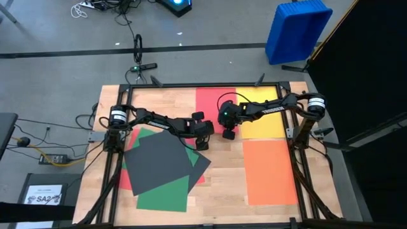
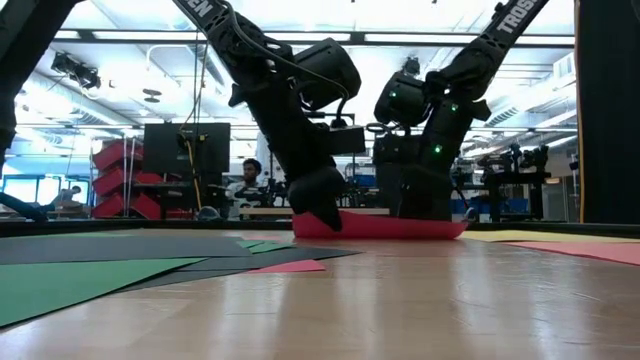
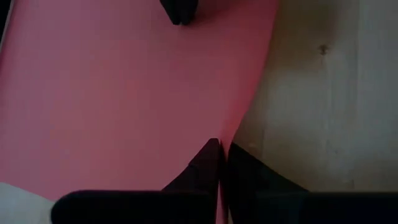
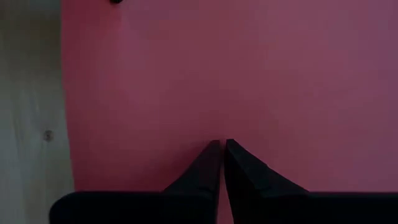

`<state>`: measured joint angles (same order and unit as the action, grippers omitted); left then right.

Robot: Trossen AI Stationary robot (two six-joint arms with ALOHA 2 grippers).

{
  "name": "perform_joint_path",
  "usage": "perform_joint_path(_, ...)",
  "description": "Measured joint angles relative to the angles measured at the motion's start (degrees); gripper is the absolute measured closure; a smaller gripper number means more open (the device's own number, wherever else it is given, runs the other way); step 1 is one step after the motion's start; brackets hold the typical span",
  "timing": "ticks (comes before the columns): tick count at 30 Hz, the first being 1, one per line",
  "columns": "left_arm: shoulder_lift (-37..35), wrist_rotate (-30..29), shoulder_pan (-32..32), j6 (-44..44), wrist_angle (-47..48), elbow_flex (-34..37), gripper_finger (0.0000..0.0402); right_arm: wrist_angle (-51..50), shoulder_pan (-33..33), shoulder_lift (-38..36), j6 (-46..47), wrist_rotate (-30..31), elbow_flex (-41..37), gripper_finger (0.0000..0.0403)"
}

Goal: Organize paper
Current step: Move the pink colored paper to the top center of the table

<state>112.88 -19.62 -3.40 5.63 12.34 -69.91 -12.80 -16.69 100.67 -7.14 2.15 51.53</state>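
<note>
Red sheet (image 1: 213,102) at far middle of tabletop (image 1: 222,184), near edge lifted. Left gripper (image 3: 222,155) closed, pinching that edge; right gripper (image 4: 222,149) closed, tips pressed on sheet, holding nothing. Advisable: drag slow, keep sheet flat, avoid creasing, clear dark pile (image 1: 159,162).

Red sheet (image 1: 213,102), yellow sheet (image 1: 267,121), orange sheet (image 1: 270,172), dark grey sheet (image 1: 159,162), green sheet (image 1: 165,197)

sheets (image 1: 162,168) overlapped at table's (image 1: 216,191) left; two single sheets right
</note>
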Motion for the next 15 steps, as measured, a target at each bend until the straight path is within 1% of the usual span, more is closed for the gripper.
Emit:
perform_joint_path(5, 0.00, 0.05, 0.02, 0.02, 0.02, 0.00, 0.0402, -0.13, -0.02, 0.06, 0.00, -0.08, 0.00, 0.0403)
perform_joint_path(10, 0.00, 3.29, 0.02, -0.09, 1.15, 0.00, 0.0399, -0.21, -0.04, 0.08, 0.00, -0.12, 0.00, 0.0403)
perform_joint_path(12, 0.00, 4.34, 0.04, -0.14, 2.57, -0.06, 0.0393, -0.26, -0.03, 0.10, 0.00, -0.19, -0.02, 0.0403)
perform_joint_path(15, 0.00, 4.84, 0.24, -0.24, 8.59, -2.40, 0.0378, -0.28, -0.06, 0.11, 0.62, -0.33, -0.04, 0.0403)
